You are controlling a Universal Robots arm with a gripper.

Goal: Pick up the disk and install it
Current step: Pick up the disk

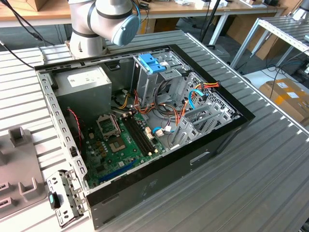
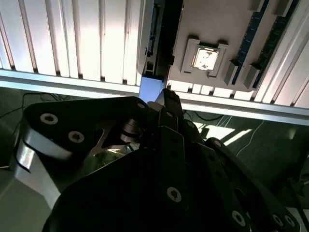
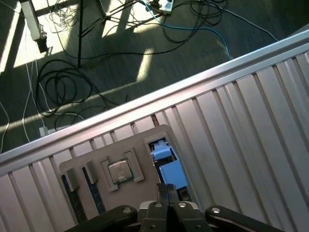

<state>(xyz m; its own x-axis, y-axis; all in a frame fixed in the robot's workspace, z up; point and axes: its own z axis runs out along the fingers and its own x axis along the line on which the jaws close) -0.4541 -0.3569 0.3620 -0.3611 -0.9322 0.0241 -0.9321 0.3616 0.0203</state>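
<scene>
The disk [image 3: 168, 166] stands on edge in a slot of a grey tray [image 3: 91, 162], its light-blue carrier uppermost, as both wrist views show. The hand [image 3: 166, 187] hangs right over it. Its fingers [image 3: 161, 195] are drawn together side by side with no gap to see between them, and they point at the near end of the carrier. I cannot tell whether the tips touch the blue plastic or stop just short of it. In the second wrist view the hand [image 2: 168, 94] lies just beside the carrier's pale blue end [image 2: 150, 89].

In the same tray, just beside the disk, a square chip [image 3: 119, 170] sits in its own recess, and dark narrow sticks [image 3: 91, 186] lie in slots past that. The tray rests on a ribbed metal table [image 3: 251, 125], near its edge. Below the edge is a dark floor strewn with cables [image 3: 63, 87].

In the exterior view an open computer case [image 1: 159, 188] lies on the table with its green board [image 1: 116, 145] exposed. A metal cage [image 1: 145, 84] topped by a blue bracket [image 1: 151, 63] stands inside. The arm [image 1: 111, 19] rises behind the case, and the tray [image 1: 19, 159] is at the exterior view's left, well apart from the cage.
</scene>
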